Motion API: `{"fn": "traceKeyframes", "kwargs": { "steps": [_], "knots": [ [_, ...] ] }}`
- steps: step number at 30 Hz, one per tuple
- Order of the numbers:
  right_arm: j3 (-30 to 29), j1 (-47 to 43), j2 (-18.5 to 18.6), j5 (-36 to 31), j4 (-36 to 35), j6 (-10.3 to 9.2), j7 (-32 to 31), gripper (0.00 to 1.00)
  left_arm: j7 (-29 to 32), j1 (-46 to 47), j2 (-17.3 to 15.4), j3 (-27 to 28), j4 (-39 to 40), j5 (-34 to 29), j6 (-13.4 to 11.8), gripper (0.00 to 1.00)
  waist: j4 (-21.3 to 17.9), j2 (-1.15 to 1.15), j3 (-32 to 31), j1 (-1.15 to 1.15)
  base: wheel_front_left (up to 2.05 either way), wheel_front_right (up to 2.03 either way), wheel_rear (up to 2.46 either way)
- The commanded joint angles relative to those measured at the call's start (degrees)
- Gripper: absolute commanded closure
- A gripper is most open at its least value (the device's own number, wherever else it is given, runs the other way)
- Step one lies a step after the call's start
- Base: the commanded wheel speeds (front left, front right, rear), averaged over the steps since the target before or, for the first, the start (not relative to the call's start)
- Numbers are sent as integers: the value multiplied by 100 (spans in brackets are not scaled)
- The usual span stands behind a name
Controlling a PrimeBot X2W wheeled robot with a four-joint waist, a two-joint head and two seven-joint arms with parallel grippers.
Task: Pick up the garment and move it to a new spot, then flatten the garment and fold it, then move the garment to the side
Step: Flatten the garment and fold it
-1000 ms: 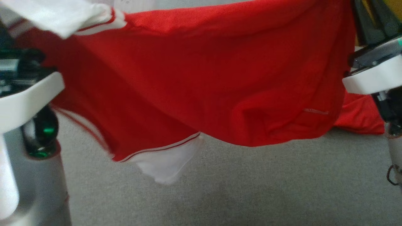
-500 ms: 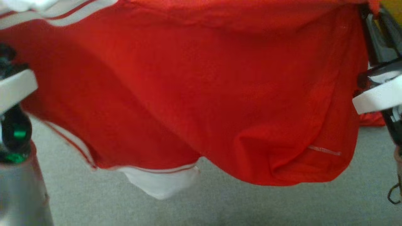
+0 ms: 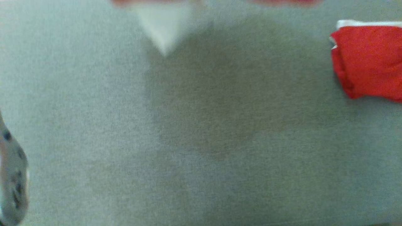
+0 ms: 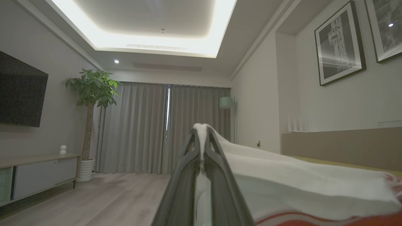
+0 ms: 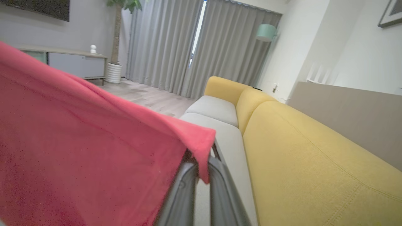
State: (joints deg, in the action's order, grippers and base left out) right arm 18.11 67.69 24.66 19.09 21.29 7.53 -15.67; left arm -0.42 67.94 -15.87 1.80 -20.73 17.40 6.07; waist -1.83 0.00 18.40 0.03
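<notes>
Item: garment (image 5: 78, 150), red with a white sleeve. You are holding it aloft, stretched between both arms, and its white tip is dangling at the top of the head view above the grey surface (image 3: 201, 141). Left gripper (image 4: 203, 132): is pinching the white sleeve edge tight. Right gripper (image 5: 201, 157): is pinching a red corner. This two-corner hold is probably letting the cloth hang open, ready for laying flat. Nearby: a folded red piece (image 3: 367, 59) is lying well apart at your right, with a yellow sofa (image 5: 314, 163) beyond

red garment (image 5: 78, 141) (white trim), held aloft
</notes>
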Motion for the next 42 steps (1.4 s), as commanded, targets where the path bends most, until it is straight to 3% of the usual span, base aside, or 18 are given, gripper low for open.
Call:
{"fn": "traceKeyframes", "kwargs": {
  "steps": [1, 6, 11, 16, 20, 23, 29, 34, 42],
  "knots": [
    [-47, 401, -26, -174, 308, -4, 341, 100, -277, 567, -315, 106, -187, -81, 7, 100, 151, 0, 413, -3, 0, 0, 0],
    [-13, 943, -277, -467, 1483, -4, 1266, 100, -974, 1138, -166, -107, -1210, -117, 53, 100, 279, 0, 567, -3, 0, 0, 0],
    [156, 580, -467, -426, 2417, -4, 1780, 100, -1290, 756, 97, -416, -1864, 51, 118, 100, 437, 0, 605, -3, 0, 0, 0],
    [554, 11, -559, -223, 3015, -4, 1866, 100, -1405, -8, 233, -642, -2121, 132, 134, 100, 551, 0, 502, -3, 0, 0, 0],
    [1309, -599, -552, 297, 3213, -4, 1568, 100, -1445, -927, 239, -933, -2081, 173, 139, 100, 632, 0, 265, -3, 0, 0, 0],
    [2157, -1049, -291, 807, 2952, -4, 1169, 100, -1453, -1664, 139, -1187, -1847, 215, 140, 100, 659, 0, 27, -3, 0, 0, 0],
    [3469, -1615, 644, 1876, 2068, -4, 543, 100, -1456, -3098, -177, -1453, -1096, 196, 141, 100, 670, 0, -497, -3, 0, 0, 0],
    [4097, -1789, 1228, 2308, 1657, -4, 425, 100, -1438, -4027, -387, -1511, -497, 200, 106, 100, 656, 0, -875, -3, 0, 0, 0],
    [4661, -2072, 1709, 2786, 1373, -4, 526, 100, -1030, -5276, -534, -1464, 885, 421, -120, 100, 706, 0, -1324, -3, 0, 0, 0]
  ]
}}
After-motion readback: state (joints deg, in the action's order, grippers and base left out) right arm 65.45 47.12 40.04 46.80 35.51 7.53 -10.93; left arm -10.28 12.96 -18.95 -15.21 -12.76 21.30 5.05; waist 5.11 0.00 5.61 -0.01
